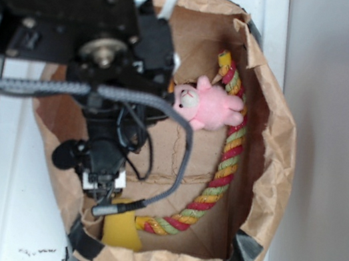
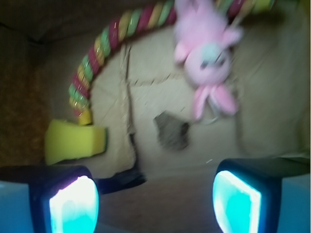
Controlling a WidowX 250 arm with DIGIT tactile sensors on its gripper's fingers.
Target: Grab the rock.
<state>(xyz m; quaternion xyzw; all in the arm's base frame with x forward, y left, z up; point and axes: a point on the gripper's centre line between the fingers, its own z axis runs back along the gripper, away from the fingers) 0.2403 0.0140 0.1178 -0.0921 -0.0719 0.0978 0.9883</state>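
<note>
Beyond the spread fingers (image 2: 238, 201) lies rock (image 2: 171, 130).

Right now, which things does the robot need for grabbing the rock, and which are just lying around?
Needed:
rock
pincer, open, above the rock

Just lying around:
pink bunny
striped rope
yellow sponge
paper bag holding it all

Wrist view is dim and motion-blurred, glowing fingertips (image 2: 73, 204) overexposed; exterior view bright, soft-focused.
</note>
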